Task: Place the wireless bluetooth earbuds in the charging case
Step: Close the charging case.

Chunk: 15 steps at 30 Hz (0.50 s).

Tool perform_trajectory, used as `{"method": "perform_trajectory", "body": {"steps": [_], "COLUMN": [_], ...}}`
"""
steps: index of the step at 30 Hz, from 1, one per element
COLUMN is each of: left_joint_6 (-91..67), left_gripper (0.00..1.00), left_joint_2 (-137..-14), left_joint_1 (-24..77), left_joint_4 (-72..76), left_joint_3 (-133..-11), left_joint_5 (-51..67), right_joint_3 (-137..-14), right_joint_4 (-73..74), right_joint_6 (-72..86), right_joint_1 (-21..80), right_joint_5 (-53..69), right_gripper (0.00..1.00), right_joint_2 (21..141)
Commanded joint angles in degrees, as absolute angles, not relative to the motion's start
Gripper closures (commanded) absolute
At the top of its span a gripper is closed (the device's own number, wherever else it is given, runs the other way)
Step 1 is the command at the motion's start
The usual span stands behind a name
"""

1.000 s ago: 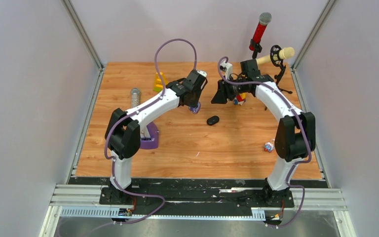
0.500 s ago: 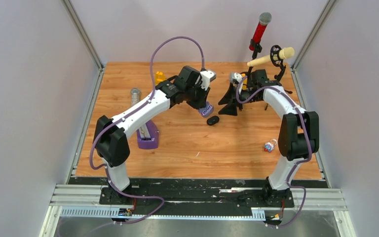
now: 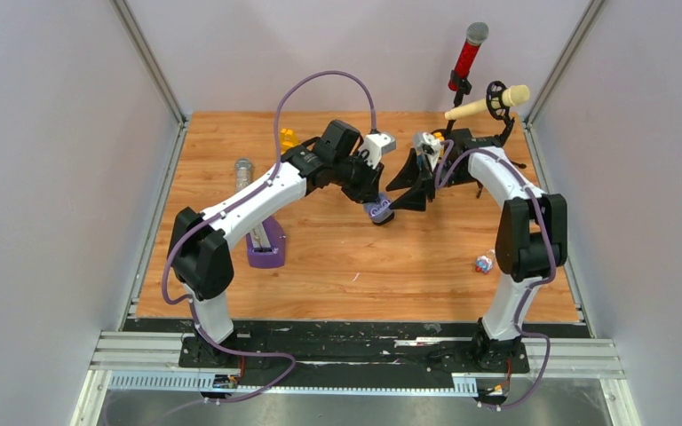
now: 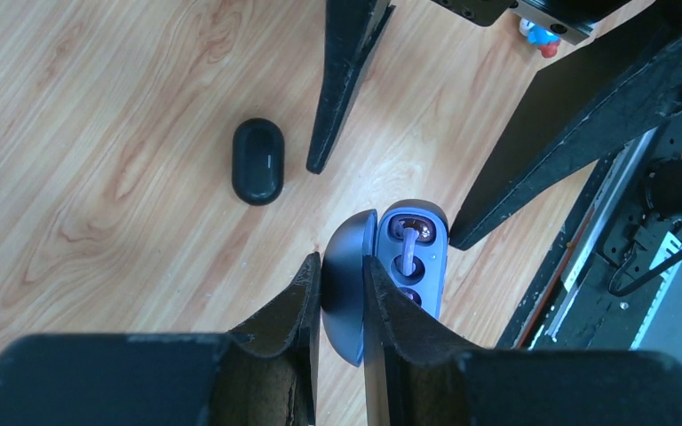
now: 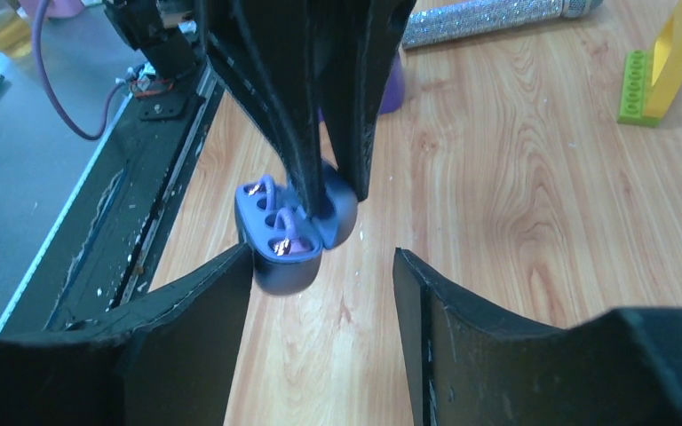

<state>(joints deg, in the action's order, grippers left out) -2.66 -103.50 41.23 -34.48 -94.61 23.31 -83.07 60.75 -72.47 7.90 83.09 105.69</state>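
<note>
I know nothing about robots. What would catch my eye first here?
Mid-table, the left hand pinches the lid of an open purple charging case, purple earbuds seated inside. The right hand faces it, jaws open, close by. A small black case lies closed on the wood nearby, and a red microphone stands at the far right corner.

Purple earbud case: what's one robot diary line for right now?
left pincer: shut on open purple plastic earbud case lid | right pincer: open, beside it | purple earbuds: inside
</note>
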Motion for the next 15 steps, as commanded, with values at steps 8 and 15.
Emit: {"method": "perform_trajectory", "body": {"steps": [8,15], "left_joint_6": [-1.81,-2.14], "left_gripper": [1.0,1.0], "left_joint_2": [-99.85,-99.58], "left_joint_1": [41.41,41.4], "left_joint_4": [-32.7,-32.7], "left_joint_3": [-94.22,-94.62], "left_joint_5": [22.97,20.8], "right_joint_3": [-94.15,-93.26], "right_joint_4": [88.1,87.54], "right_joint_6": [-95.66,-94.19], "right_joint_1": [8.82,8.73], "right_joint_5": [86.64,85.58], "right_gripper": [0.28,0.27], "right_joint_2": [114.41,114.07]}}
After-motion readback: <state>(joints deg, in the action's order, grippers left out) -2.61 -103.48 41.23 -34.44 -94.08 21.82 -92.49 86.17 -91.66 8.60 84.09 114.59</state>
